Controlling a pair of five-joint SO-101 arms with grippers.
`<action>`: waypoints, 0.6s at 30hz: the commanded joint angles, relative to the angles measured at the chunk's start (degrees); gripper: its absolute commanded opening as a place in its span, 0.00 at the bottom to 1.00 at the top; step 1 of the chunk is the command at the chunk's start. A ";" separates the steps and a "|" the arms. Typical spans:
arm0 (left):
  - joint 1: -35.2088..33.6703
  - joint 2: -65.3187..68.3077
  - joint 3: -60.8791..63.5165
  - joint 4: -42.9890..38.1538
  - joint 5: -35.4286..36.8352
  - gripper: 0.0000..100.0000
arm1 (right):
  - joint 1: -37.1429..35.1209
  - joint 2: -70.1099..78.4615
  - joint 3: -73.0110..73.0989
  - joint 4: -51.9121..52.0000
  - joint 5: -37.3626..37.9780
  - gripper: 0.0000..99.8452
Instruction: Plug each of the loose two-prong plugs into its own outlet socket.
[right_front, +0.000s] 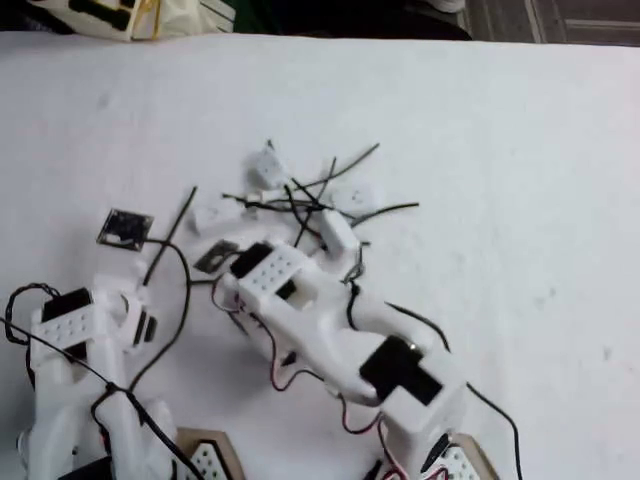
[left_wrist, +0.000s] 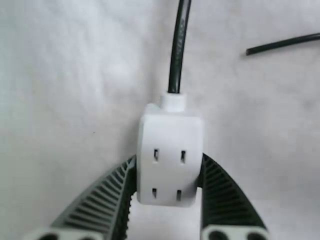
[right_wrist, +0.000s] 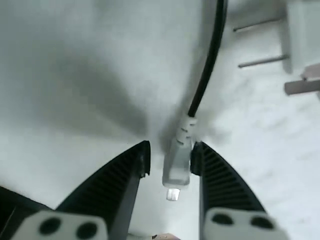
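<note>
My left gripper (left_wrist: 169, 167) is shut on a white outlet socket (left_wrist: 170, 150). The socket's face shows two pairs of slots, and a black cable (left_wrist: 177, 45) leaves its far end. In the high view the left arm (right_front: 75, 330) sits at the table's front left. My right gripper (right_wrist: 171, 150) stands open around a small white plug (right_wrist: 177, 165) on a black cord (right_wrist: 207, 65). One finger (right_wrist: 202, 165) touches the plug and the other stands a little apart. A second plug with two bare prongs (right_wrist: 260, 42) lies just beyond. The right arm (right_front: 300, 300) stretches toward the table's middle.
A tangle of white plugs and black cords (right_front: 300, 200) lies in the middle of the white table (right_front: 500, 150). Two small dark squares (right_front: 125, 228) (right_front: 215, 257) are the cameras on the arms. Red wires (right_front: 280, 375) trail along the right arm.
</note>
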 joint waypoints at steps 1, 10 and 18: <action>-0.40 -1.71 0.00 -0.62 0.26 0.02 | 3.38 1.27 -2.99 1.45 -0.26 0.14; -0.40 -1.71 0.00 -0.62 0.18 0.02 | 3.65 0.40 -4.84 5.05 -0.18 0.02; -0.40 -1.71 0.00 -0.70 0.18 0.02 | 5.49 -16.75 -4.75 11.03 -0.44 0.02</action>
